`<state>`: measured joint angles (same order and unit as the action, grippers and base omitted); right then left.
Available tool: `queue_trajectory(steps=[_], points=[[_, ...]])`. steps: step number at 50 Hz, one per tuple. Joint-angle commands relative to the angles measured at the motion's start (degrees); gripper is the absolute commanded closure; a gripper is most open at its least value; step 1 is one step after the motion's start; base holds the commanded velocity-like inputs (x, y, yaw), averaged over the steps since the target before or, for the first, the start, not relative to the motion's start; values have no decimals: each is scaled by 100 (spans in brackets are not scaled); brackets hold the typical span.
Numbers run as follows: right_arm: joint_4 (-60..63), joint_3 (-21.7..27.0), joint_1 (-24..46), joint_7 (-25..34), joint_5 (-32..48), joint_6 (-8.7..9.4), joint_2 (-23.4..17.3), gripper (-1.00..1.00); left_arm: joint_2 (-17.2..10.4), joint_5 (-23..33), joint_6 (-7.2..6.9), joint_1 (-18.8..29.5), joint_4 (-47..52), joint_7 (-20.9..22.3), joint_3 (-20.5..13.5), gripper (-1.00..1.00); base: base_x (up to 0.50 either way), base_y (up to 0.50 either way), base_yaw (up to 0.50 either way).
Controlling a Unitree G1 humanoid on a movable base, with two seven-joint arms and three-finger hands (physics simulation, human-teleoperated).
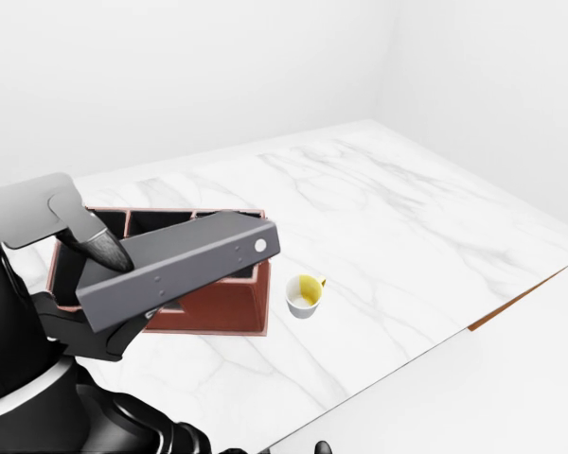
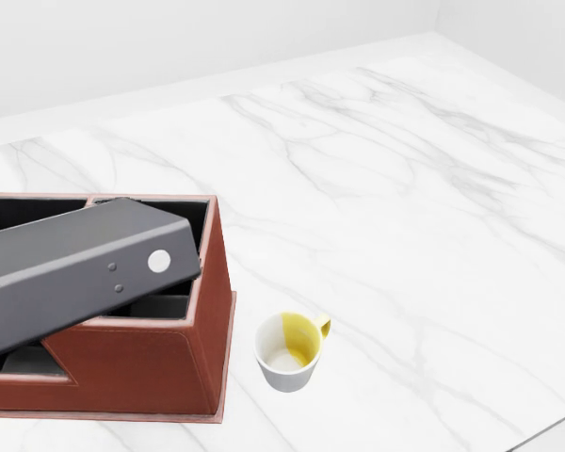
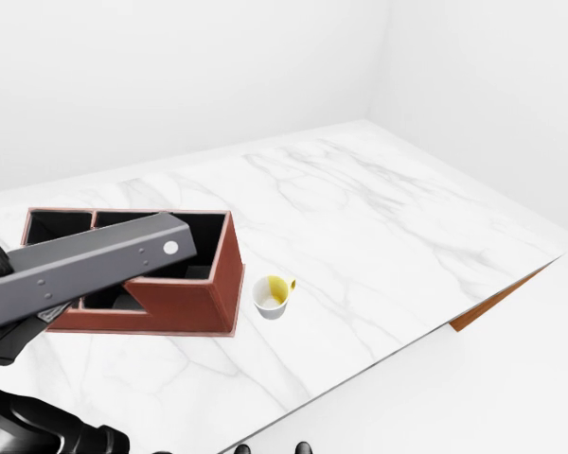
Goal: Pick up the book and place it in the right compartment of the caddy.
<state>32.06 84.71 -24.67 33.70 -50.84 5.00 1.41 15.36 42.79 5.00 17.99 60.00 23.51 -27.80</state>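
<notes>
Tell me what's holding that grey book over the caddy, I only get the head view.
Observer: The left robot hand grips the book at its left end, one finger on top, others underneath.
Operator: Can you see the caddy's left side?
Observer: Yes. In the right-eye view the caddy shows whole, and the book's held end reaches past its left wall.
Operator: Anything to the right of the mug?
Observer: The table ends in a brown edge to the right of the mug.
</notes>
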Motion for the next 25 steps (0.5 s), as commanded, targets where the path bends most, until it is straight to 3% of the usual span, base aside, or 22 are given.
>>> queue_trajectory(steps=[1,3,8,12,25], points=[[108,-6,45,68,29,0,-52,-100,464,1057,0,489,0,102,993,100,0,0,0],[119,18,33,56,0,0,-59,-100,464,1295,0,624,0,173,1249,100,0,0,0],[74,-18,55,60,61,0,-61,-100,-93,1784,0,688,0,-11,1838,100,0,0,0],[128,146,116,-106,4,0,-117,-100,-363,1920,0,371,0,-171,2214,100,0,0,0],[118,88,59,-156,-32,0,-124,-100,-466,1963,0,339,0,-247,2296,100,0,0,0]])
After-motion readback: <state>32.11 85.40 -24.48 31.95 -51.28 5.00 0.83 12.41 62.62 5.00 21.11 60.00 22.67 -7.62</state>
